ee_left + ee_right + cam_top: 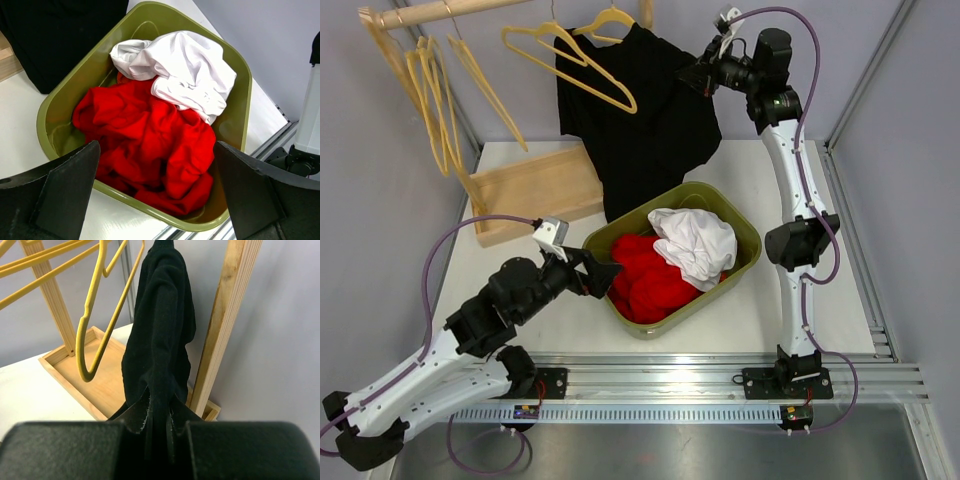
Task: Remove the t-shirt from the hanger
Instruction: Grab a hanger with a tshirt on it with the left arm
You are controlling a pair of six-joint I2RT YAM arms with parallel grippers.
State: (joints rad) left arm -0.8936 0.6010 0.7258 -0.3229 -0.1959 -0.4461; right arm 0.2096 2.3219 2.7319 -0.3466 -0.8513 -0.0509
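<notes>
The black t-shirt [640, 120] hangs behind the olive bin [752, 232], draped on a yellow hanger [610, 20]. The right tool [159, 407], high beyond the bin's far side, is clenched on a fold of the shirt near its shoulder. The left tool [156, 160] hovers released at the bin's near-left rim, holding nothing. This looks like the pull-off step. Next, the pinched cloth probably has to slide sideways off the hanger's arm without dragging the hanger along.

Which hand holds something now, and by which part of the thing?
The right hand pinches the black t-shirt by a fold of cloth near its shoulder. The left hand is open and holds nothing.
</notes>
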